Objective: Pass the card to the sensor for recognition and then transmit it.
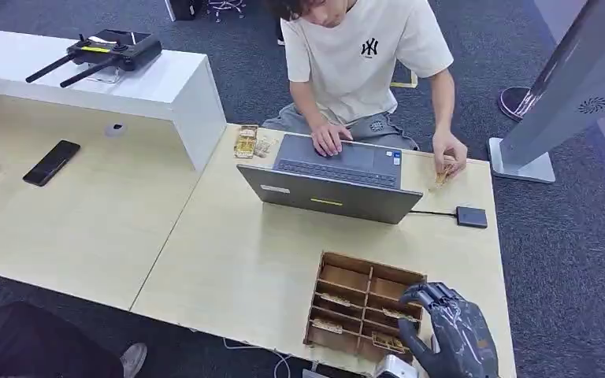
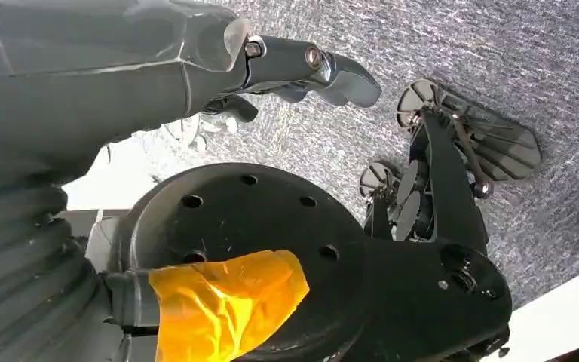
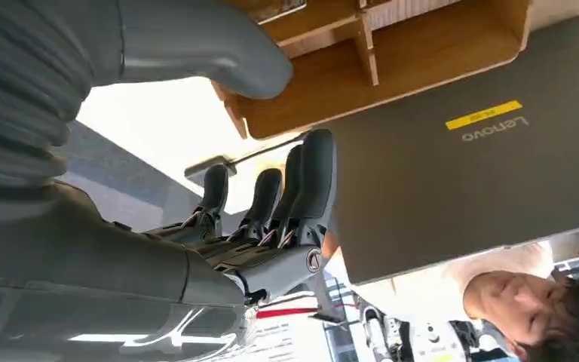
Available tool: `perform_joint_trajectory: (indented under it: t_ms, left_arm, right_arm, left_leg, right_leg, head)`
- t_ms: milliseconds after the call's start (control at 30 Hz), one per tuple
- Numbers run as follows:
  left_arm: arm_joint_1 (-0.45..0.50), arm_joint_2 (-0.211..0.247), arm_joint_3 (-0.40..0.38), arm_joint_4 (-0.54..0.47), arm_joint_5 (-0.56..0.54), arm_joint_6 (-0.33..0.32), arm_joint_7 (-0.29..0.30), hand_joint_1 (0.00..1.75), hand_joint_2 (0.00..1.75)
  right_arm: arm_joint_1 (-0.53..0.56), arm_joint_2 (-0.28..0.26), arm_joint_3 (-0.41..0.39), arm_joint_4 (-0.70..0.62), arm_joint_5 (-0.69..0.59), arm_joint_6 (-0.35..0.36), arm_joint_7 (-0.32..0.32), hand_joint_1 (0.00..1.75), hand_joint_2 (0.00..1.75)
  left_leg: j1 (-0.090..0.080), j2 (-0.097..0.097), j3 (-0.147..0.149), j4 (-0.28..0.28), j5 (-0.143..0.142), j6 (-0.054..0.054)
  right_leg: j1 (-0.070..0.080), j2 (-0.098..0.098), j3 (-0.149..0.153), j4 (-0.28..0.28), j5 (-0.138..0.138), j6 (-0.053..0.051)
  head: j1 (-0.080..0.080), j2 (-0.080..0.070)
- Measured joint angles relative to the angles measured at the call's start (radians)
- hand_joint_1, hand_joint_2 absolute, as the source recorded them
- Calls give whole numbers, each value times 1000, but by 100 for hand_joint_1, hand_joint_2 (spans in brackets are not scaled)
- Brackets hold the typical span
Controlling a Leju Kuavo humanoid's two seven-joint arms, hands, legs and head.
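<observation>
Cards (image 1: 337,300) lay in the slots of a wooden box (image 1: 347,264) on the pale table (image 1: 236,260), and the right hand (image 1: 441,331) hung right over the near corner of that box. Its fingers (image 3: 301,181) were apart and a little bent, and they held nothing. One card (image 1: 387,342) sat in the slot just beside the thumb. Past the hand and the box stood a grey laptop (image 1: 331,197), with its lid turned toward the hand. The lid said "Lenovo" (image 3: 495,129), and a small yellow sticker (image 3: 483,115) sat next to that word; its writing was too small to read. A person (image 1: 362,55) sat behind the laptop in a white shirt with an "NY" mark (image 1: 369,48), one hand on the keys and the other pinching something small and tan (image 1: 443,173). A little black box (image 1: 471,216) on a cable lay off to the side of the laptop, farther from the hand than the wooden box. The left hand (image 2: 301,68) hung low over grey carpet with its fingers loose and holding nothing.
</observation>
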Motion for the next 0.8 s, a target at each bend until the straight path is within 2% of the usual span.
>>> perform_joint_trajectory:
  t_ms: [233, 267, 400, 433, 467, 533, 800]
  left_arm:
    - [0, 0, -3, 0, 2, -1, 1, 0, 175]
    - [0, 0, -3, 0, 3, -2, 2, 0, 175]
    - [-1, 0, -5, 0, 3, -2, 2, 0, 175]
    - [-1, 0, -5, 0, 4, -2, 2, 0, 175]
    - [-1, 0, -6, 0, 6, -2, 3, 0, 175]
    - [-1, 0, -10, 0, 6, -2, 3, 0, 175]
    - [-1, 0, -20, 0, 20, -2, 5, 0, 175]
  right_arm:
    - [-15, 0, 15, 15, 14, 0, -8, 77, 175]
    - [-18, 0, 16, 18, 18, -1, -8, 72, 175]
    - [-36, 0, 29, 34, 32, -2, -8, 72, 175]
    - [-40, 0, 31, 39, 33, -3, -8, 82, 175]
    - [-44, 0, 33, 45, 34, -3, -8, 84, 175]
    - [-49, 0, 35, 55, 39, -3, -8, 75, 175]
    - [-53, 0, 38, 92, 63, -10, 8, 79, 175]
  left_leg:
    - [0, 0, 0, 0, 0, 0]
    - [0, 0, 0, 0, 0, 0]
    - [0, 0, 0, 0, 0, 0]
    - [0, 0, 0, 0, 0, 0]
    - [0, 0, 0, 0, 0, 0]
    - [0, 0, 0, 0, 0, 0]
    - [0, 0, 0, 0, 0, 0]
  right_leg:
    - [0, 0, 0, 0, 0, 0]
    - [0, 0, 0, 0, 0, 0]
    - [0, 0, 0, 0, 0, 0]
    - [0, 0, 0, 0, 0, 0]
    - [0, 0, 0, 0, 0, 0]
    - [0, 0, 0, 0, 0, 0]
    - [0, 0, 0, 0, 0, 0]
  head:
    - [0, 0]
    - [0, 0]
    - [0, 0]
    - [0, 0]
    - [0, 0]
    - [0, 0]
    - [0, 0]
